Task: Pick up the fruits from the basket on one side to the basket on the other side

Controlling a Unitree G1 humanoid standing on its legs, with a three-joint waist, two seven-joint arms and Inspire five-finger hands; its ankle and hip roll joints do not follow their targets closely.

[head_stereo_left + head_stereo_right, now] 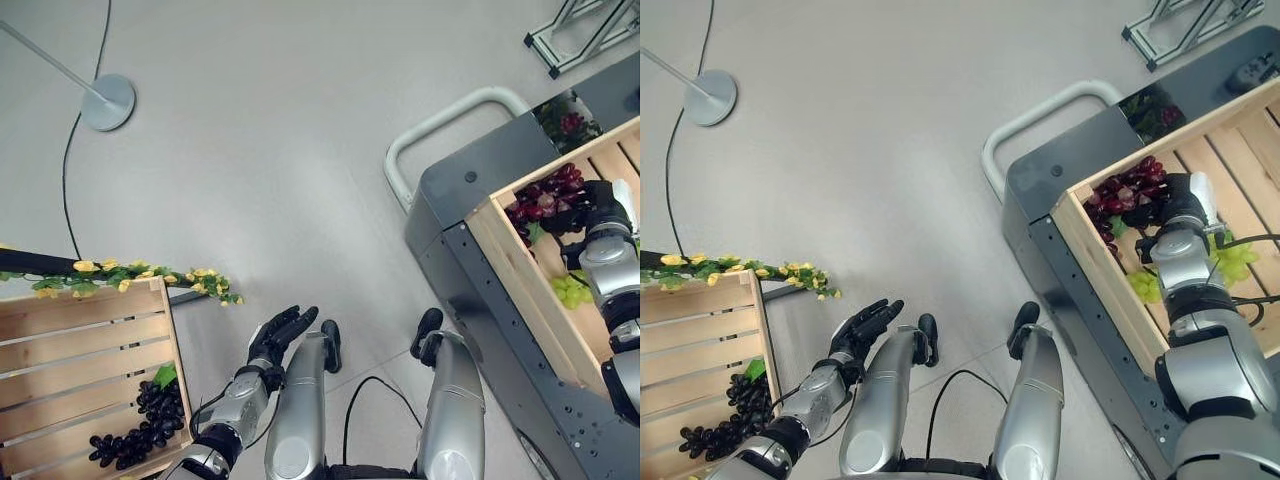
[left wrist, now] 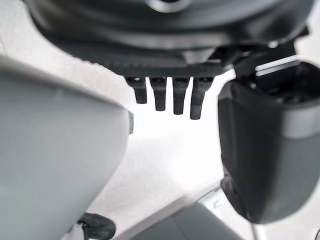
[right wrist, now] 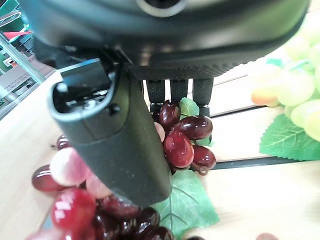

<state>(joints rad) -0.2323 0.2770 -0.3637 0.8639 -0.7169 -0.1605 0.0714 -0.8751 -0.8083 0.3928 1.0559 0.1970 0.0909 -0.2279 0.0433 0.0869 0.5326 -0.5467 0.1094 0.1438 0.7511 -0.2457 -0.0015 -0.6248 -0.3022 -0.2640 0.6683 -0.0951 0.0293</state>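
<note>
A bunch of red grapes (image 1: 548, 195) lies at the far left corner of the wooden crate (image 1: 510, 265) on the right. My right hand (image 1: 600, 205) hangs over that bunch. In the right wrist view its straight fingers (image 3: 175, 90) reach down onto the red grapes (image 3: 180, 137) and the thumb (image 3: 115, 135) stands apart in front, and the hand is closing. Green grapes (image 1: 570, 290) lie beside my wrist in the same crate. A second slatted crate (image 1: 70, 340) at lower left holds a bunch of black grapes (image 1: 150, 415). My left hand (image 1: 280, 335) hangs open beside that crate, holding nothing.
The right crate rests on a dark cart (image 1: 470, 170) with a white tubular handle (image 1: 440, 125). A garland of yellow flowers (image 1: 150, 275) runs along the left crate's far edge. A lamp stand's round base (image 1: 107, 102) and a metal frame (image 1: 585, 30) stand on the grey floor.
</note>
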